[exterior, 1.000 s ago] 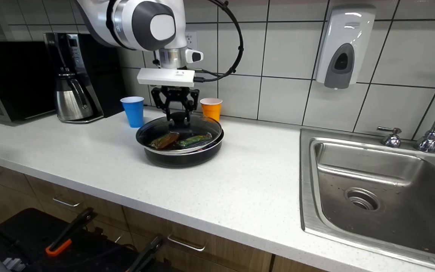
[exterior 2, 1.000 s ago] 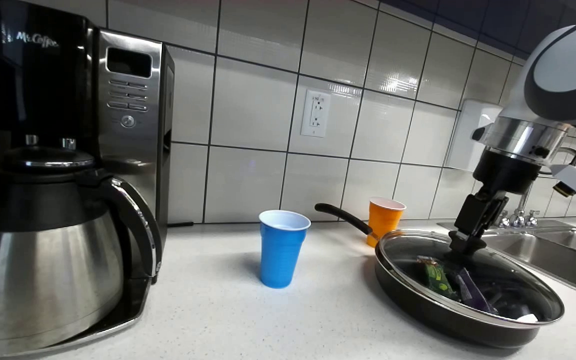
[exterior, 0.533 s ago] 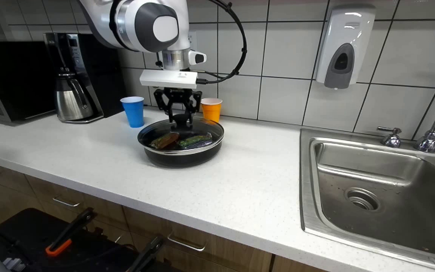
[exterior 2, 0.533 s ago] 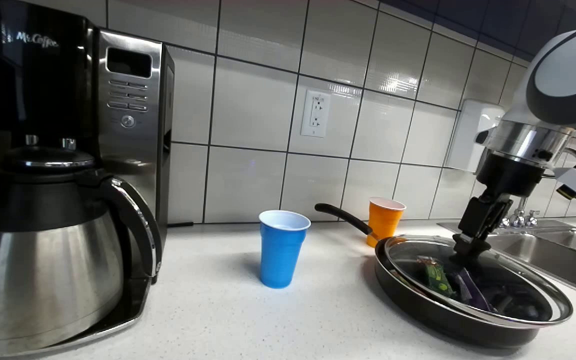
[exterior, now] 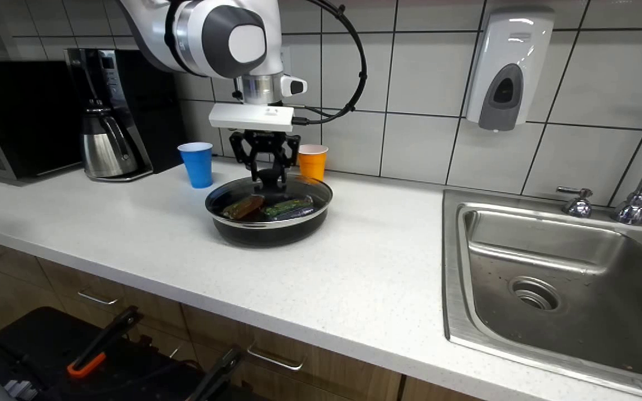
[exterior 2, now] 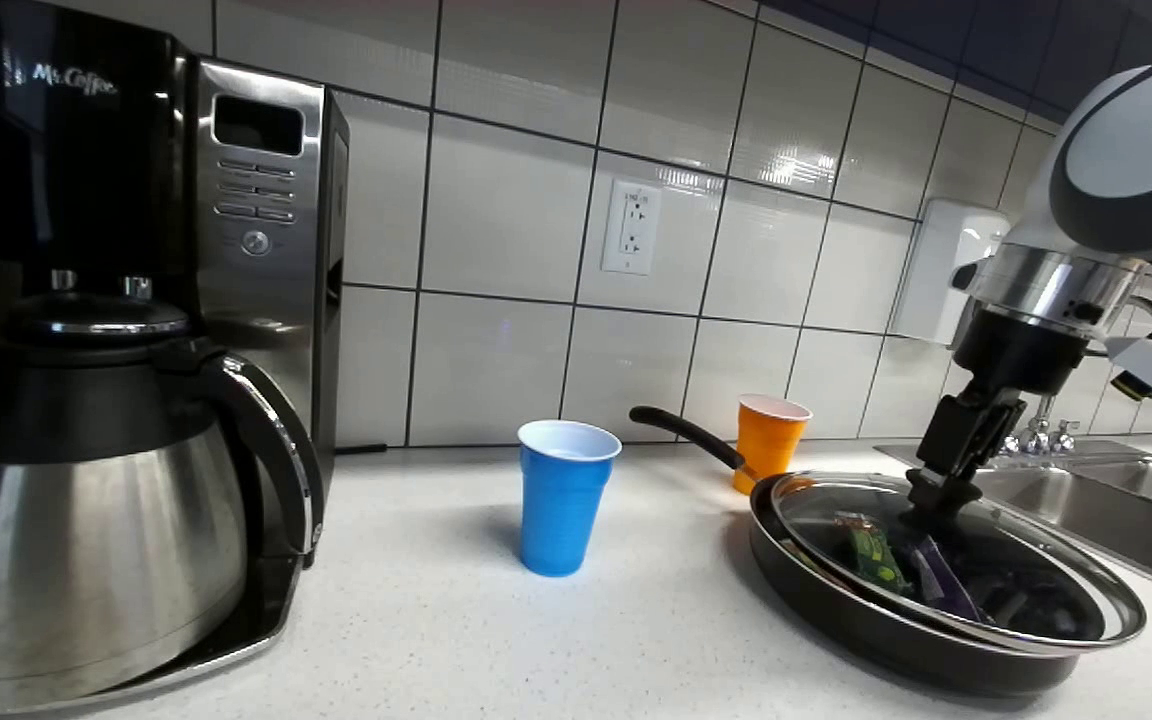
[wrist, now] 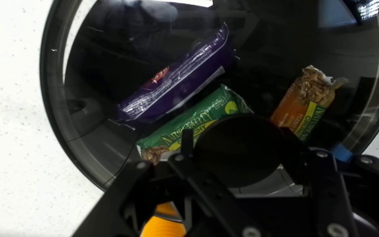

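Our gripper (exterior: 270, 181) points downward over the middle of a glass lid (exterior 2: 1026, 570) and clasps its black knob (wrist: 239, 149), the jaws parted by no more than the knob's breadth. We judge that hold a sensible one: the knob is the only raised part we see, while the slim metal rim (exterior: 265, 225) offers little to pinch. Directly beneath the gripper, the lid lies over a dark pan (exterior: 268, 238); in an exterior view it juts past the pan on the side away from the handle (exterior 2: 691, 432), and we cannot tell whether it seats all round. That handle points away from the gripper toward the tiled wall (exterior 2: 496, 370), perhaps to keep it off the front edge of the table (exterior: 354, 267). Below the gripper, through clear, reflective glass, the wrist view gives us, crinkled and narrow, a glossy purple wrapper (wrist: 179, 82), a green wrapper (wrist: 196, 118) and an orange wrapper (wrist: 301, 105). Near the gripper, a tapered orange cup (exterior 2: 771, 440) stands by the handle, with a blue cup (exterior 2: 564, 510) of like shape a little farther off, both seemingly plastic. Well apart from the gripper we find a coffee maker (exterior 2: 261, 270) with a brushed-steel carafe (exterior 2: 86, 560) and, on the gripper's opposite side, a steel sink (exterior: 544, 245) set into the white, speckled table.
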Robot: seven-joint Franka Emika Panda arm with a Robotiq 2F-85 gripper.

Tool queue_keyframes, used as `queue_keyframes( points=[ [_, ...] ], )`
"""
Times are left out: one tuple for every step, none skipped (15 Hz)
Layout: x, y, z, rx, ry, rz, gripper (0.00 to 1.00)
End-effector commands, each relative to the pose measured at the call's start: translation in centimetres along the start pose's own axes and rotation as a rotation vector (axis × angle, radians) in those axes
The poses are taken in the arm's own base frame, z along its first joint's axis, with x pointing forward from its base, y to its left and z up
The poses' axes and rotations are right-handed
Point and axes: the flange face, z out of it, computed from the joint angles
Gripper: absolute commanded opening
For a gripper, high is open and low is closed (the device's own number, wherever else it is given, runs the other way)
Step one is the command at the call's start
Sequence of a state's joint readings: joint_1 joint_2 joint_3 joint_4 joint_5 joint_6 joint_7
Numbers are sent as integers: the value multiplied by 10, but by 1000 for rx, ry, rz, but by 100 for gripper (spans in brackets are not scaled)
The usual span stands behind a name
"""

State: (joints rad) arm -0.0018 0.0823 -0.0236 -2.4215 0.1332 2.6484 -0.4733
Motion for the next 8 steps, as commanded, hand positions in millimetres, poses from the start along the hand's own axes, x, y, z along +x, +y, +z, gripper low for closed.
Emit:
queue_keyframes(
  points=[
    [12, 7, -11, -10, 34, -15, 39],
    [14, 7, -12, -12, 38, -18, 39],
    [16, 6, -12, -15, 39, -22, 39],
    [18, 6, -12, -14, 41, -23, 39],
    [20, 5, -11, -11, 45, -25, 39],
    [23, 4, -9, -8, 48, -28, 39],
    [26, 3, -8, -6, 48, -32, 39],
    [28, 1, -6, -7, 48, -38, 39]
  ],
)
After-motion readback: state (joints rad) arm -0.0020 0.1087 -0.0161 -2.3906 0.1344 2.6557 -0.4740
